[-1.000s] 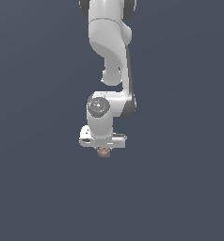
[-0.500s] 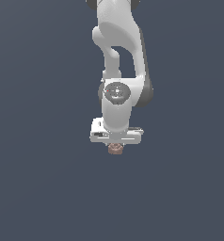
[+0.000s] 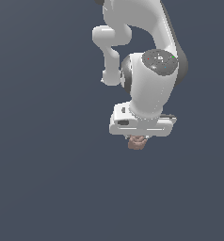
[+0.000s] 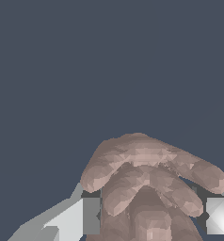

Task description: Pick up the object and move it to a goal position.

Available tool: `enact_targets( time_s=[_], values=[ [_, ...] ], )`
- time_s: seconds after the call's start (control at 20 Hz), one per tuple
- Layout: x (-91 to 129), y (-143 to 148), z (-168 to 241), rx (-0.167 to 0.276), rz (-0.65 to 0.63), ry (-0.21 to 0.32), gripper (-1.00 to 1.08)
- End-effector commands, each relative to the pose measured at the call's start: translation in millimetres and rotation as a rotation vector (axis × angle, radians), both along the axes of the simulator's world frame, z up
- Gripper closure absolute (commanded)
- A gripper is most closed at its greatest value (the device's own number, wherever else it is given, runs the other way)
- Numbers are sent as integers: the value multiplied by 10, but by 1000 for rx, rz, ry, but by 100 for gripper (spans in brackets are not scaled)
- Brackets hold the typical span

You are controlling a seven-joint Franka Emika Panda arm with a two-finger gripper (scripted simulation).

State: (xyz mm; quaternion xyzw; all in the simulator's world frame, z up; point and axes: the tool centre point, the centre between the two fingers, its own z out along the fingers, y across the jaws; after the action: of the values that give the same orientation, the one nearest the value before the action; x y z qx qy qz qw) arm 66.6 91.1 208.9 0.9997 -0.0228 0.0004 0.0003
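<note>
Object (image 3: 137, 142): lumpy, reddish-brown, under the white arm.
Gripper (image 3: 138, 139): fingers (image 4: 81, 217) pinching the object (image 4: 147, 188).

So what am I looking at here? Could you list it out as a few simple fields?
machine: one white robot arm, seen against a plain dark grey background
claw: claw pointing down, closed on the object
object: small lumpy reddish-brown object, also seen close up in the wrist view
contact: a grey finger sits on each side of the object
goal position: no marker visible in either view
</note>
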Motion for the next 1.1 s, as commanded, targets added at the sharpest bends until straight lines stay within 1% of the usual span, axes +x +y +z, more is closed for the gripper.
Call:
enact_targets(
  time_s=[0.0,0.25,0.55,0.8,1.05],
  values=[
    [42,191,221,0,-1,1,108],
    [130,529,604,0,-1,1,108],
    [219,828,946,0,-1,1,108],
    [273,994,1132,0,-1,1,108],
    [307,1088,1238,0,-1,1,108]
  ],
)
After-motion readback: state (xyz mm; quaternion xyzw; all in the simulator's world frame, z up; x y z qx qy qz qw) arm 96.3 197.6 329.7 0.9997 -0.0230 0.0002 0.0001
